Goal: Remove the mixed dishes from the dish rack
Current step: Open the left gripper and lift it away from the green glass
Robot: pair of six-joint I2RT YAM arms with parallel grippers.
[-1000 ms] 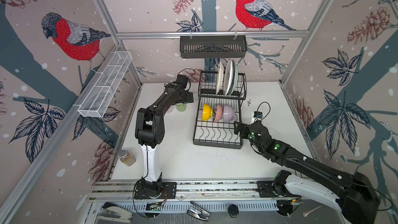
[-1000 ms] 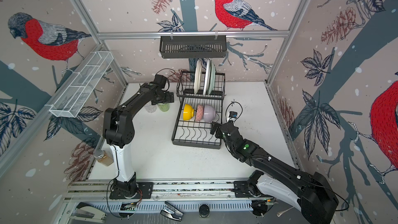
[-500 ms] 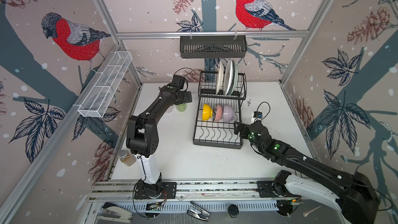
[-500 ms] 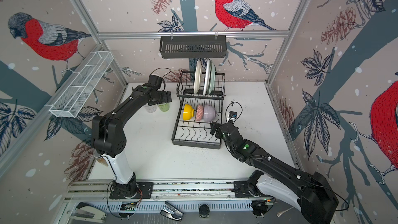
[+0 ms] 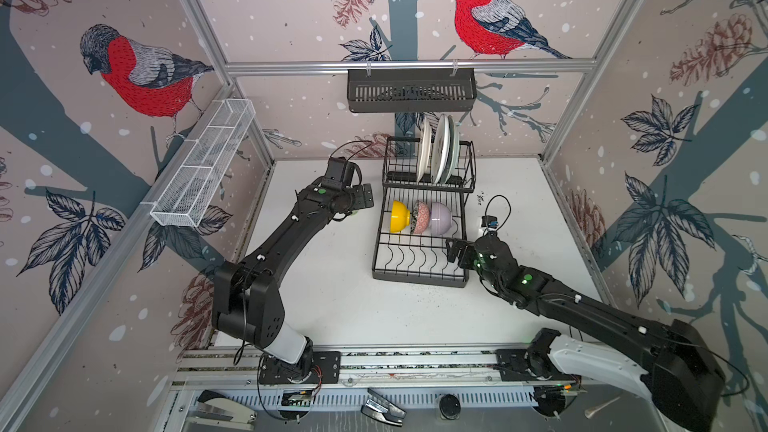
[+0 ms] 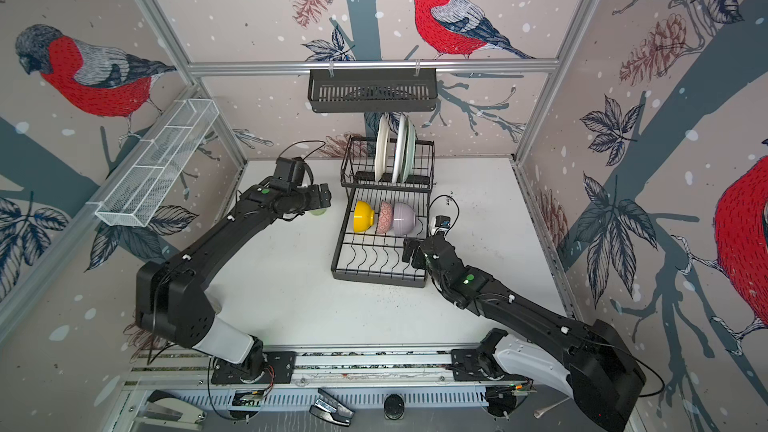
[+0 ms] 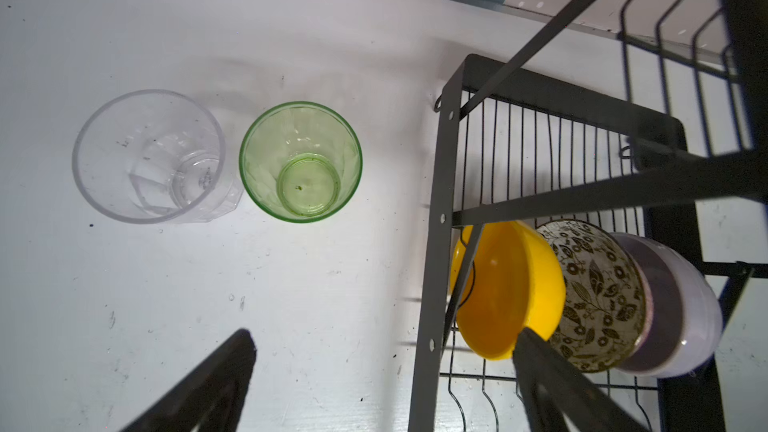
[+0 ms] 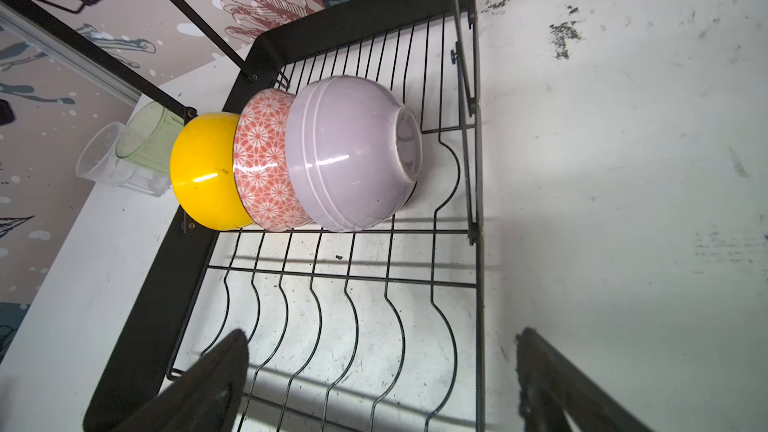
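Dish rack (image 5: 419, 280) is sitting on the tabletop (image 5: 353, 309), three bowls (image 5: 420, 218) nesting sideways in its lower tray (image 5: 415, 238); the yellow bowl (image 5: 400, 216) is lying just beside the released left gripper (image 5: 365, 199), the lilac bowl (image 5: 441, 218) near the released right gripper (image 5: 455, 251).

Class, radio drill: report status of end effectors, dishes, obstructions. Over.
Left end effector, right end effector: open, empty. Clear tumbler, green tumbler on table; three bowls, plates in dish rack. Nothing between right end effector and bowls.

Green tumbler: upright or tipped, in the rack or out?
Upright and out: the green tumbler stands mouth-up on the table beside the clear tumbler, outside the dish rack frame.
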